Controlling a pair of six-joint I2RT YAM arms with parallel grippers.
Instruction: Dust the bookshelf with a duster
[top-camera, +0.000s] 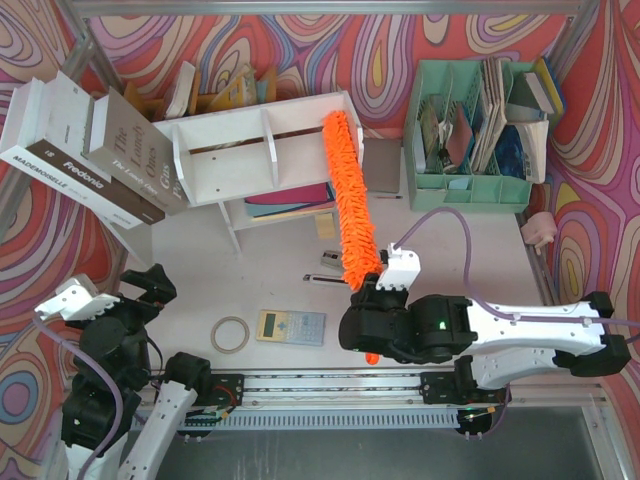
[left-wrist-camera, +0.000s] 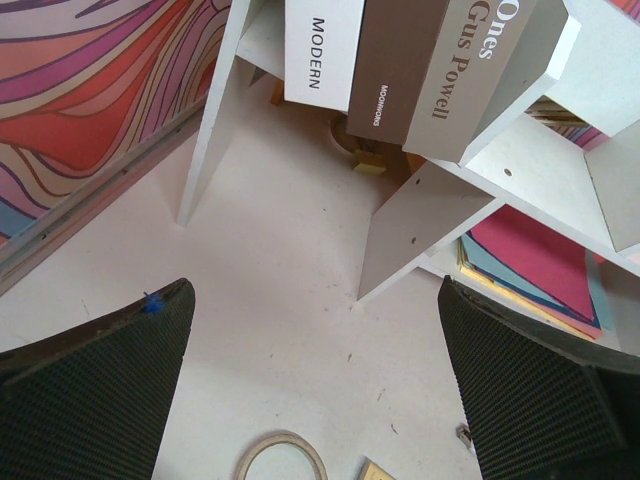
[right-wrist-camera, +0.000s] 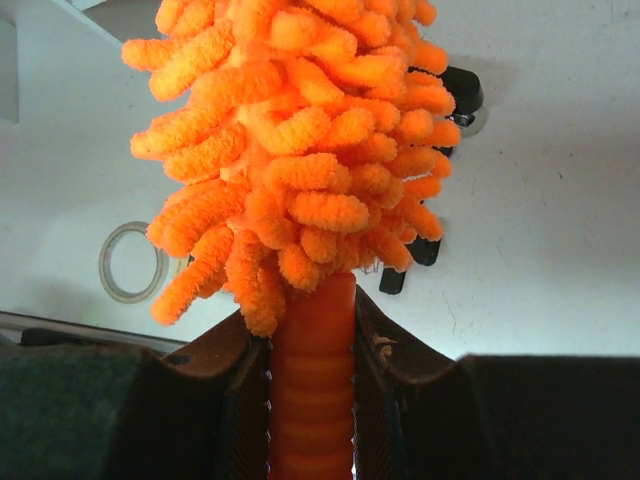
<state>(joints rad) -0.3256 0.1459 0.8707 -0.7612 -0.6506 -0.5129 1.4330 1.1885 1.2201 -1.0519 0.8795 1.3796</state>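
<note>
Right claw (right-wrist-camera: 312, 352): clamped tight on the ribbed orange handle of the long bright-orange fluffy microfibre duster (top-camera: 350, 190), just below the fluffy head; it sits at centre-right in the overhead view (top-camera: 370, 292).

Left claw (left-wrist-camera: 315, 385): spread wide with nothing in it, in the lower left of the overhead view (top-camera: 150, 285), above the bare pale surface (top-camera: 270, 280).

Duster: runs from the centre of the overhead frame up towards top centre. Its far tip overlaps the right end of the shelf's flat top. Whether it presses on the board I cannot tell.

Bookshelf (top-camera: 230, 150): small white wooden two-tier unit in the upper middle of the frame, with red and blue folders (top-camera: 290, 200) in its lower tier.

Books (top-camera: 90, 150): large white and brown volumes standing in the shelf's left section.

Organizer (top-camera: 470, 130): mint-green plastic file holder in the upper right, apart from the shelf.

Surface items: a tape ring (top-camera: 230, 334) and a pale calculator (top-camera: 291, 326) side by side at lower centre.
</note>
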